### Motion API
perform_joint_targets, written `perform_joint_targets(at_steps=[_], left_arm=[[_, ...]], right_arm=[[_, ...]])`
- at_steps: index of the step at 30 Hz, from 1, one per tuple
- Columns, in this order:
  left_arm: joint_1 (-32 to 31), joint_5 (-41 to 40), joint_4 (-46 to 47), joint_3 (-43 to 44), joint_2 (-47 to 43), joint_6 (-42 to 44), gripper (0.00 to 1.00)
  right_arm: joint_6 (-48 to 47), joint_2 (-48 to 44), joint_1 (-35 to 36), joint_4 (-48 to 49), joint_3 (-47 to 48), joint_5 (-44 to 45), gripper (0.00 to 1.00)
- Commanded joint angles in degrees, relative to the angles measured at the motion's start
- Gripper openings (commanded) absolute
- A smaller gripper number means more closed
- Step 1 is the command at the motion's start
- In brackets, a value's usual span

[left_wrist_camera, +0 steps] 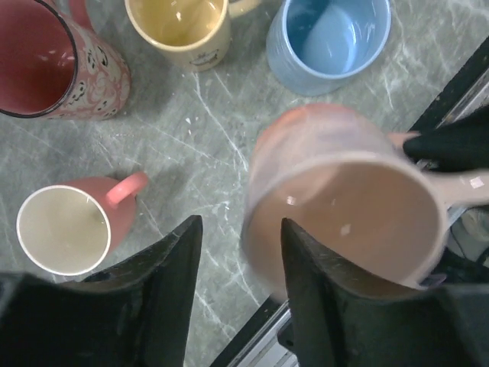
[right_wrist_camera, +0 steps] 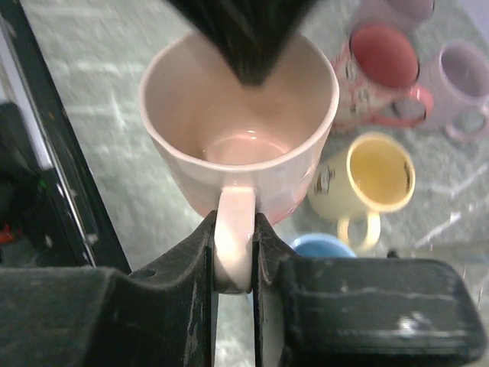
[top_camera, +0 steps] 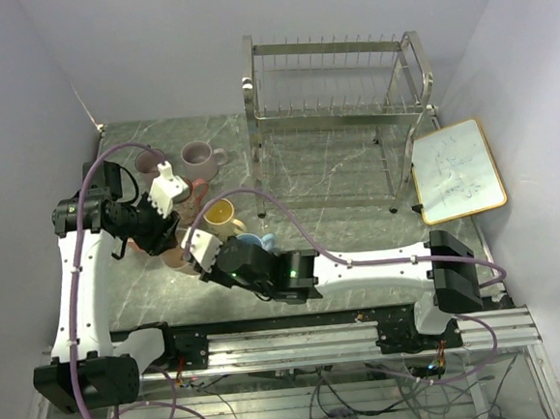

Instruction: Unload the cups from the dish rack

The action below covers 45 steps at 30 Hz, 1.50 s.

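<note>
Peach ceramic filled the right wrist view: the right gripper (right_wrist_camera: pixel 233 256) was pressed together on the handle (right_wrist_camera: pixel 234 218) of the peach mug (right_wrist_camera: pixel 237 145), one black jaw on each side of the loop, and the mug's mouth faced the camera. The left wrist view gave what that one hid. There the left gripper (left_wrist_camera: pixel 241 225) stood spread, its fingers (left_wrist_camera: pixel 172 298) straddling the peach mug's wall, one outside and one over the rim, with the grey-green marbled table (left_wrist_camera: pixel 206 160) showing in the gap. The right wrist view caught only one of those fingers, a dark tip inside the rim. The mug was blurred in the left wrist view, and it was held well clear of the table.

Just beside the peach mug stood the blue mug (left_wrist_camera: pixel 328 42) and the yellow mug (left_wrist_camera: pixel 179 30), both upright on the table. Beyond the yellow one was the patterned mug (left_wrist_camera: pixel 46 61), red inside. A salmon mug (left_wrist_camera: pixel 69 229) with a pale interior stood near the peach mug on its other side, and the right wrist view did not show it. A mauve mug (right_wrist_camera: pixel 466 84) past the patterned one was missing from the left wrist view. Only the top view held the whole dish rack (top_camera: pixel 336 118), well apart from the peach mug at the table's far side, and the whiteboard (top_camera: pixel 459 169) farther off still.
</note>
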Motion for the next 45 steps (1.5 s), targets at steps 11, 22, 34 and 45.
perform_joint_targets(at_steps=[11, 22, 34, 45], left_arm=[[-0.2, -4.9, 17.9, -0.6, -5.3, -16.7, 0.99], [-0.1, -20.3, 42.2, -13.7, -10.4, -34.1, 1.00], [-0.1, -19.7, 60.0, -31.4, -14.5, -41.3, 1.00], [-0.2, -15.0, 75.5, -51.0, -26.4, -41.6, 1.00]], right_arm=[[17.9, -29.5, -9.9, 5.5, -26.7, 9.3, 0.00], [27.7, -38.7, -18.9, 7.0, -45.5, 16.2, 0.00], [30.3, -34.8, -21.6, 16.8, -53.0, 14.7, 0.00], [33.5, -35.7, -21.7, 19.4, -58.2, 17.4, 0.13]])
